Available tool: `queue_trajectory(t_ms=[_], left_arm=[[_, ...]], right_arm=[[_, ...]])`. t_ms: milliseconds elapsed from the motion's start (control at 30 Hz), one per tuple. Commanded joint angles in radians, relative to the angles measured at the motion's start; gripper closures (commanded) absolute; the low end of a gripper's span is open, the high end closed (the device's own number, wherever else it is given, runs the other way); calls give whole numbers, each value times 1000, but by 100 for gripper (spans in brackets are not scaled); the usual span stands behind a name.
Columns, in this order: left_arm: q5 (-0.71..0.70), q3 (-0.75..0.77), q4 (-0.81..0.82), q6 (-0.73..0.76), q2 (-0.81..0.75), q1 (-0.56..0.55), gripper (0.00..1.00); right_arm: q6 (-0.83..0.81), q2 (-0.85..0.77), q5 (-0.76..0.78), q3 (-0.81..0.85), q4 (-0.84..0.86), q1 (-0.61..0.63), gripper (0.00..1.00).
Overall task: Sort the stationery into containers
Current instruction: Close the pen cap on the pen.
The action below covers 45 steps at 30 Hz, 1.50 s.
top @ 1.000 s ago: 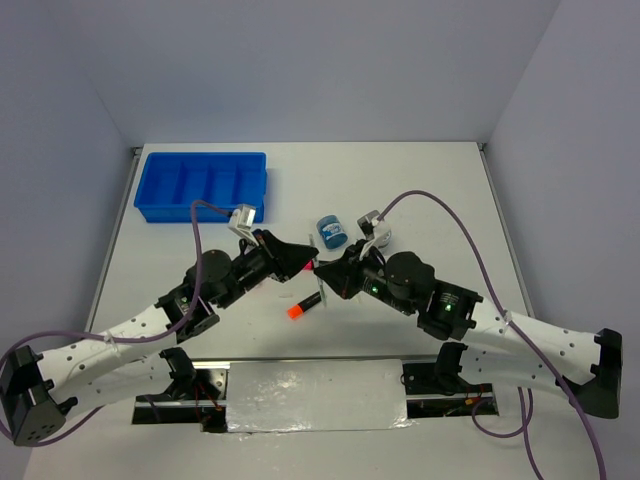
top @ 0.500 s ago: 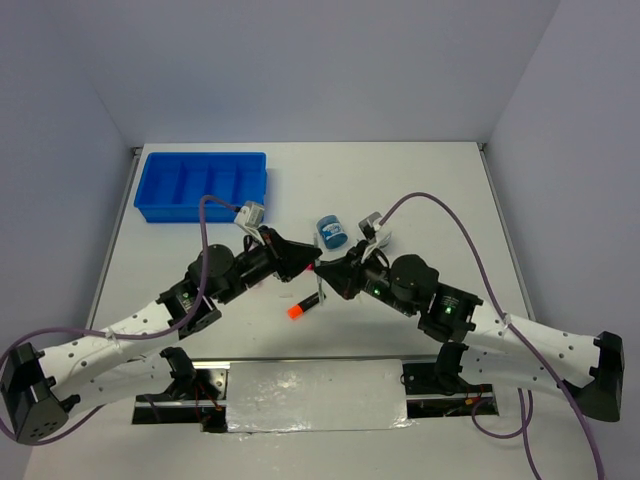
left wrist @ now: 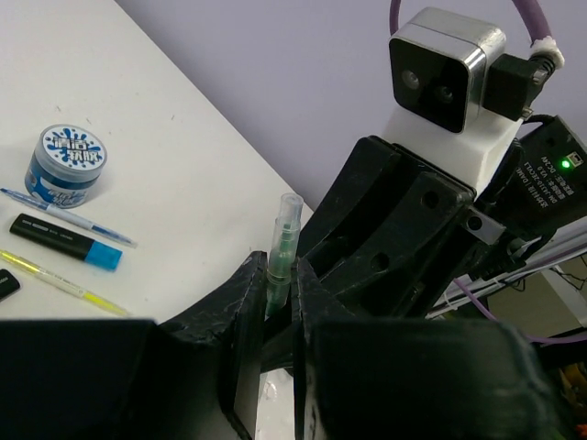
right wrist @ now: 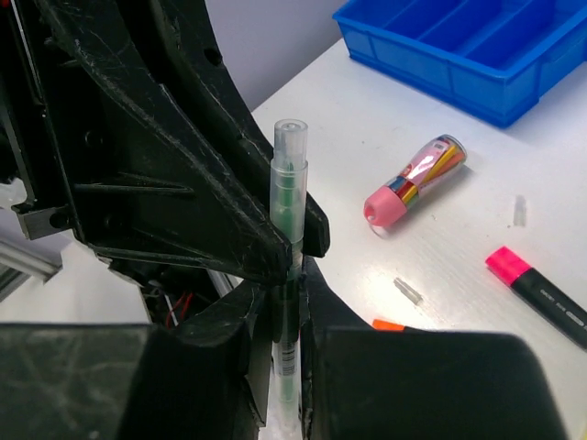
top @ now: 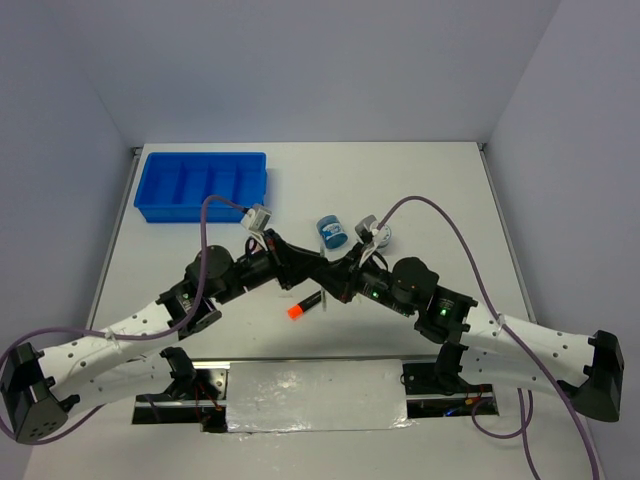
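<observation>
We see the left gripper and right gripper meeting tip to tip over mid-table, each closed tight on the same green pen, well apart from the tray, jar just beyond them, orange-ended marker lying just nearer us

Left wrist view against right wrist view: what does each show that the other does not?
Only the left wrist view shows the round blue jar, the blue-ended marker, a blue pen and a yellow pen. Only the right wrist view shows the blue tray, the pink tube and the pink-ended marker. Both show the gripped green pen.
</observation>
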Motion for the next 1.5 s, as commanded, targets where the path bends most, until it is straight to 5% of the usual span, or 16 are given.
queue_trajectory(t_ms=[0,200,300,400,500,600,867,1000,1167,1300,1467], left_arm=[[13,15,63,-10,-16,-8,100],[27,23,44,20,-34,-10,94],[45,19,53,36,-38,-10,62],[42,18,55,39,-42,-10,46],[21,38,33,40,-53,-10,18],[-13,61,-3,54,-56,-10,16],[-56,115,-71,85,-28,-10,23],[-61,108,-68,77,-21,-10,48],[-51,107,-74,75,-10,-10,51],[-42,108,-83,78,1,-10,84],[-24,95,-95,82,10,-10,100]], right_arm=[[-19,4,-50,-3,87,14,100],[-54,-10,-61,-14,91,14,100],[-68,-10,-57,2,72,14,100],[-75,-1,-50,25,48,15,100],[-76,7,-49,32,32,12,100],[-71,5,-58,22,37,14,100],[-66,8,-61,20,29,14,100],[-66,13,-84,29,20,12,100],[-66,13,-80,43,6,12,100],[-66,17,-73,61,-6,14,100],[-86,49,-11,162,-52,8,100]])
